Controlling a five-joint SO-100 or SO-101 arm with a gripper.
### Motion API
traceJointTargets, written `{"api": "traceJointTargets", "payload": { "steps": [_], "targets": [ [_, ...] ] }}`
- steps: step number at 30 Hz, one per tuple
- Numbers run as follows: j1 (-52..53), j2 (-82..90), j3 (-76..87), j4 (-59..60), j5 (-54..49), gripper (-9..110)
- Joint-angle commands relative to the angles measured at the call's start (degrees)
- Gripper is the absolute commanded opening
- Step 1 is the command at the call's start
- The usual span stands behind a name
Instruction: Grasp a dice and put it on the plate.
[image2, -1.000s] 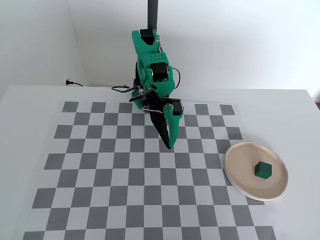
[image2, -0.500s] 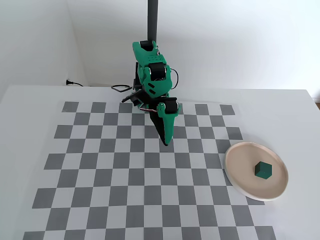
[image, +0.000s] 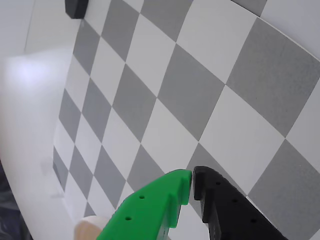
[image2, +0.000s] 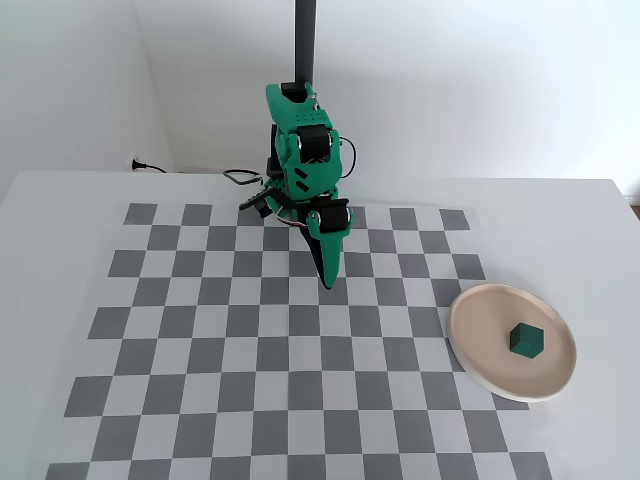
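Observation:
In the fixed view the dark green dice (image2: 526, 340) lies on the pinkish-beige plate (image2: 480, 345) at the right of the checkered mat. My gripper (image2: 327, 283) hangs shut and empty over the mat's middle, well to the left of the plate. In the wrist view its green and black fingertips meet (image: 193, 176) above the checkers with nothing between them. A pale beige edge of the plate (image: 89, 230) shows at the bottom left of the wrist view. The dice is out of the wrist view.
The grey and white checkered mat (image2: 200, 330) covers the white table. The arm's base and a dark post (image2: 304, 45) stand at the back, with cables (image2: 240, 180) beside them. A dark object (image: 75, 7) sits at the wrist view's top left.

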Motion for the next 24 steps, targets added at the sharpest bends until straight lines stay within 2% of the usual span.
{"api": "traceJointTargets", "payload": {
  "steps": [1, 3, 6, 8, 14, 19, 24],
  "targets": [
    [1.7, 0.8, -0.9, -2.9, 2.9, -5],
    [3.1, 0.9, -0.9, -4.0, 5.9, -5],
    [3.3, 0.9, -0.9, -2.9, 4.3, -5],
    [6.8, 0.9, -0.9, -1.3, 9.0, -5],
    [14.4, 1.0, -0.9, 6.1, 10.9, -5],
    [11.9, 1.0, -1.4, 7.9, 17.1, -5],
    [10.4, 1.0, -1.4, 7.6, 17.3, -5]
  ]
}}
